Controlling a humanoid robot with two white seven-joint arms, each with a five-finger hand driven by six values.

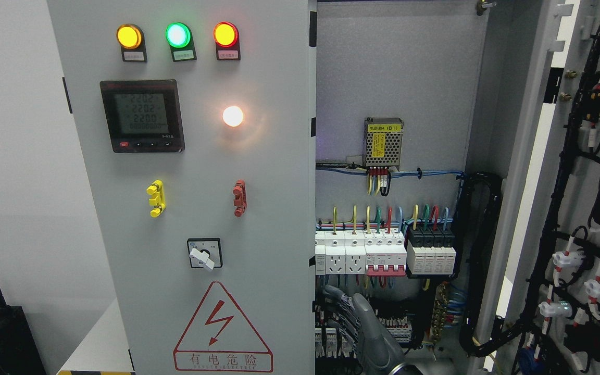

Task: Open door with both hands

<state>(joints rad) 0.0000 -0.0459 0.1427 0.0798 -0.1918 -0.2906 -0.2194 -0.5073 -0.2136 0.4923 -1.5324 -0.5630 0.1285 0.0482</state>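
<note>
left door (279,234) of the grey cabinet: shut, filling the frame from 9 to 12 o'clock. along its top stand a yellow lamp (129,36), a green lamp (177,35) and a red lamp (225,34), all lit. below them are a digital meter (141,115) and, at its 3 o'clock, a glowing white lamp (233,116). further down sit a yellow handle (155,198) and a red handle (239,198), then a rotary switch (204,253) and a red warning triangle (222,328) at 6 o'clock.

cabinet interior: exposed at centre, with a mesh-cased power supply (383,141) near 1 o'clock and a row of breakers (383,252) wired in colours beneath it.

right hand (362,328): enters at 6 o'clock, just right of the left door's free edge, in front of the lower terminals; its fingers (339,307) are stretched loosely up and left and grip nothing. contact with the door edge cannot be told.

right door (519,208): swung wide open at 3 o'clock, its inner face carrying black cable looms.
</note>
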